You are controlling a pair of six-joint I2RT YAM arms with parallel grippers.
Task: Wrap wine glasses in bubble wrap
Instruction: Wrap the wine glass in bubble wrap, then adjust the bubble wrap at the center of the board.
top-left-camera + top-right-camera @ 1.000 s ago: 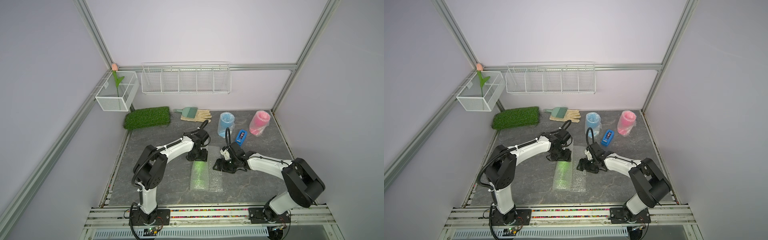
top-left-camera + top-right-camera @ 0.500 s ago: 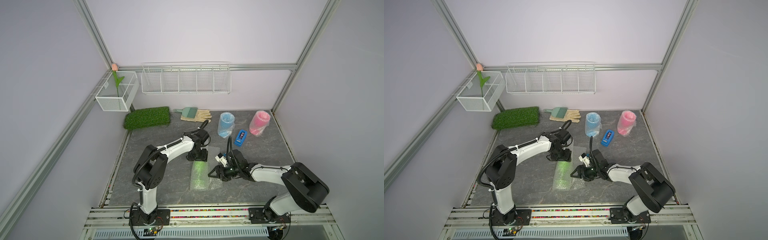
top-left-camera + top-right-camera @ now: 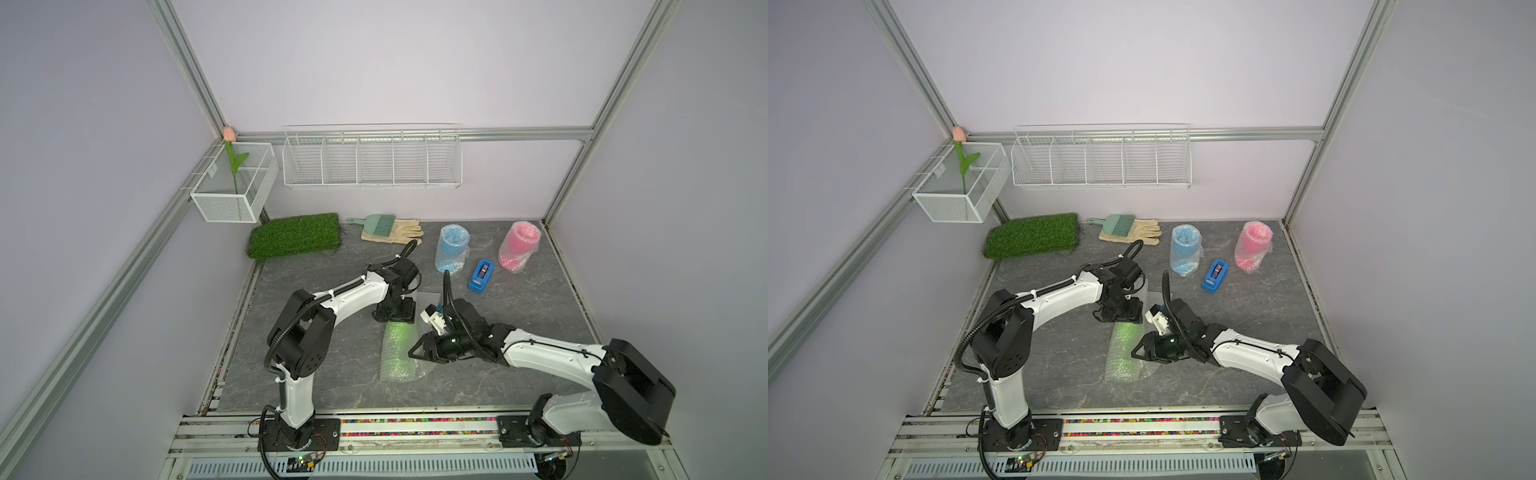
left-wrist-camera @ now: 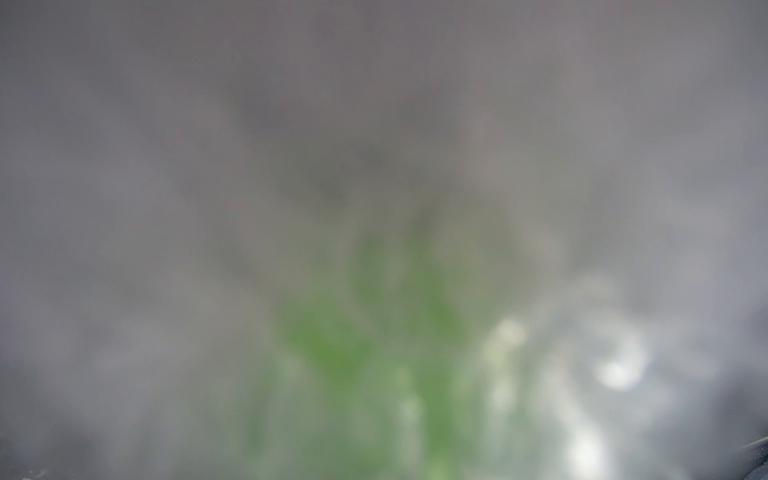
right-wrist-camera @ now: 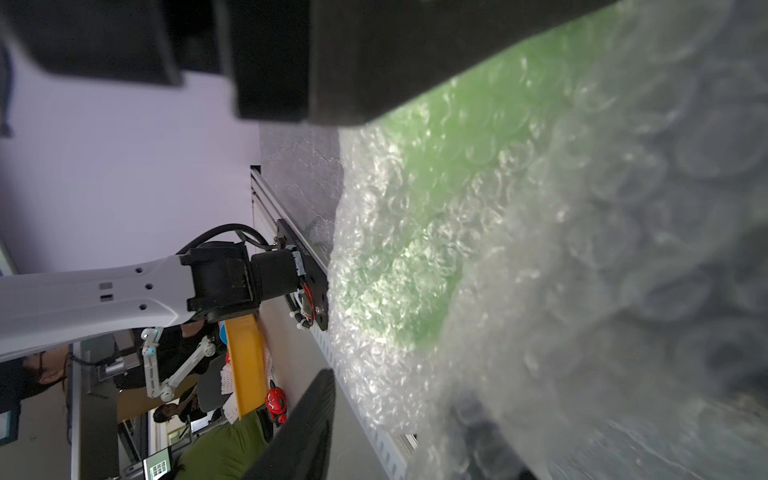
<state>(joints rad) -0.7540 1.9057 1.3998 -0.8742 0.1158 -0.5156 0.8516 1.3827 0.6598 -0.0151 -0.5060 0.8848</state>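
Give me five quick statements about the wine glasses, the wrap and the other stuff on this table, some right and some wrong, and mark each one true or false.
1. The green wine glass lies on its side inside bubble wrap. True.
2. The pink glass is bare. False: the pink glass is covered in bubble wrap.
3. The tape dispenser sits between the wrapped blue glass and the pink glass. True.
4. The brush lies on the turf mat. False: the brush rests on the glove, beside the turf mat.
5. The right gripper is at the tape dispenser. False: the right gripper is at the side of the wrapped green wine glass.
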